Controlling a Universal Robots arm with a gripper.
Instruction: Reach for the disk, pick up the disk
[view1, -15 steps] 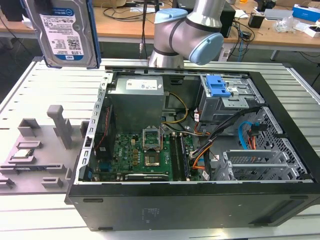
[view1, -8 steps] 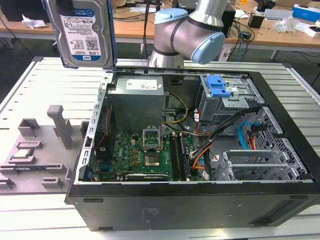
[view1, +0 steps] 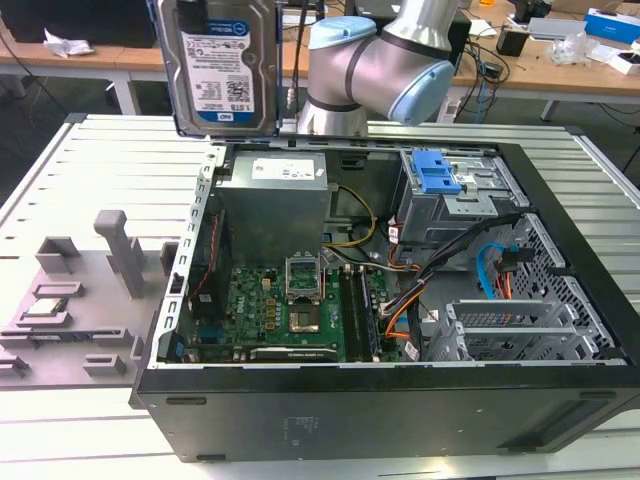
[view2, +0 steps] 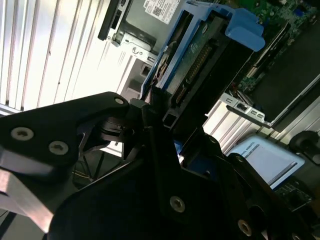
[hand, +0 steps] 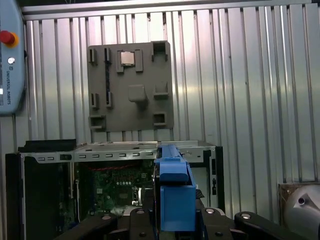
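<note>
Silver metal faces the room: the disk (view1: 225, 65) hangs upright in the air above the open computer case (view1: 380, 410), over the end where the power supply (view1: 275, 205) sits, with its blue-and-white label turned outward. It touches neither the case nor the ribbed worktop (view1: 90, 170), and the robot arm (view1: 375, 60) bends just beside it, behind the case. In the second wrist view the black jaws are closed tight on one end of the disk (view2: 200, 65), gripping it through its blue side frame (view2: 165, 55), and a blue tab (view2: 245, 27) juts out at the far end. In the first wrist view that frame stands squeezed between the two black jaw halves, high over the case. The case itself lies on its side with the cover off, showing the green motherboard (view1: 280, 310) in the middle and a drive cage with a blue latch (view1: 436, 172) at the back, toward the exterior view's right. Beside the case, on the exterior view's left, a grey fixture plate (view1: 110, 345) rests on the worktop. A small square silver chip (view1: 45, 307) sits in one of its pockets, well apart from the disk.
</note>
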